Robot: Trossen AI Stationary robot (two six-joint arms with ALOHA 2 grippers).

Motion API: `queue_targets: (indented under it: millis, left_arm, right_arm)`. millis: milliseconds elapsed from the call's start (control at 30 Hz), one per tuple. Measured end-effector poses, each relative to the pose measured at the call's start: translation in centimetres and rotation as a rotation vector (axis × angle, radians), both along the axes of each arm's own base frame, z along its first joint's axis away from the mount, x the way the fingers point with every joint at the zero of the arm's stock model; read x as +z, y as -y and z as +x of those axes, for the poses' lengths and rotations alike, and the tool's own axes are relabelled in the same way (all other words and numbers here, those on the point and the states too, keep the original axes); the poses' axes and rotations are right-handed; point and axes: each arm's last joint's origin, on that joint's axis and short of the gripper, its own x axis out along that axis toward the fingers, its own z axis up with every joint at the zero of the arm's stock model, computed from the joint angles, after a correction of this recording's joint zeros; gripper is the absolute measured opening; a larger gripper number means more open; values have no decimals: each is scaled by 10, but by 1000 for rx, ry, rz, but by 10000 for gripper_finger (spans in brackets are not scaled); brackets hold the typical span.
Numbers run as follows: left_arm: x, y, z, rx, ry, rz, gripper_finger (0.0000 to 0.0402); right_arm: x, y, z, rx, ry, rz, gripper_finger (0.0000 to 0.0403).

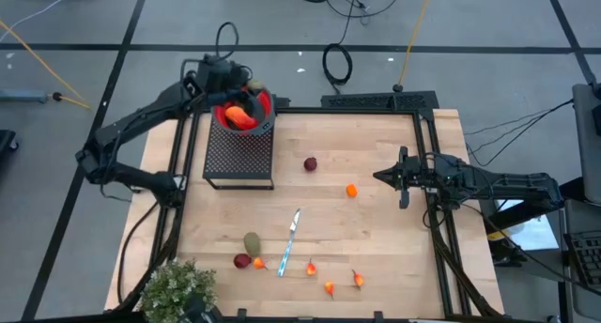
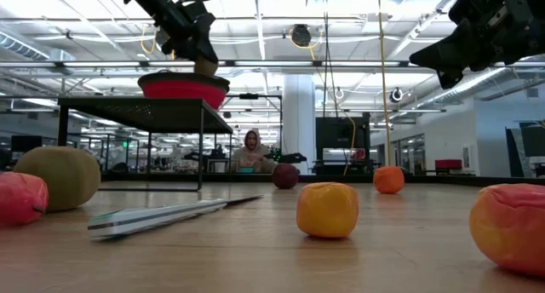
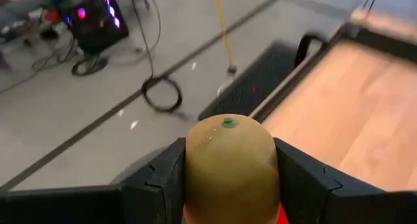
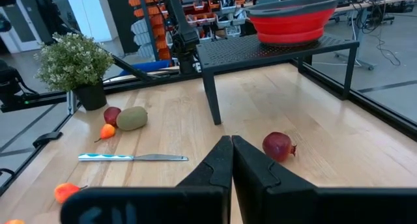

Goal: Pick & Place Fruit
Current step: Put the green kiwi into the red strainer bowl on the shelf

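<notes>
The left gripper (image 3: 228,185) clamps a smooth, matte olive-brown oval fruit (image 3: 229,162) between its two dark fingers, holding it just above the red, soft-walled round bowl (image 1: 243,110). That bowl sits on a black perforated-metal stand (image 1: 238,155) at about ten o'clock on the pale wooden table (image 1: 376,229); an elongated orange-red fruit (image 1: 240,117) already lies inside it.

The right gripper (image 4: 230,160), fingers pressed together and holding nothing, hovers at about three o'clock, above the table's edge.

Loose on the wood: a dark-red ball with a small stem end (image 1: 310,163) near the centre, and an orange ball (image 1: 351,190) just toward four o'clock from it. At about seven o'clock lie a second olive-brown oval (image 1: 252,242), a dark-red ball (image 1: 242,260) touching or just beside it, and a tiny orange piece (image 1: 258,263). A slim knife with a pale blue handle (image 1: 289,242) lies between these and three small red-orange bits (image 1: 330,287) toward six o'clock.

A bushy grey-green plant (image 1: 177,287) stands at the eight o'clock corner. In the low view a seated person (image 2: 251,150) shows far behind the table.
</notes>
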Motion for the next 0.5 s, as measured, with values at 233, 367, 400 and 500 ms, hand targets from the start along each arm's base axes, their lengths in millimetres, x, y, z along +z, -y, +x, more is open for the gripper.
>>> queue_targets:
  millis: [233, 367, 400, 500]
  left_arm:
    - [11, -9, -1, -60, -184, -19, 184]
    - [4, -13, 3, -145, -292, 15, 184]
    - [2, -14, 5, -167, -314, 20, 184]
    - [-6, -17, 11, -225, -322, 1, 184]
  right_arm:
    - [-1, 0, 0, 0, -8, 1, 0]
    - [-1, 0, 0, 0, -9, -5, 0]
    - [-1, 0, 0, 0, -9, -6, 0]
    - [-1, 0, 0, 0, -8, -6, 0]
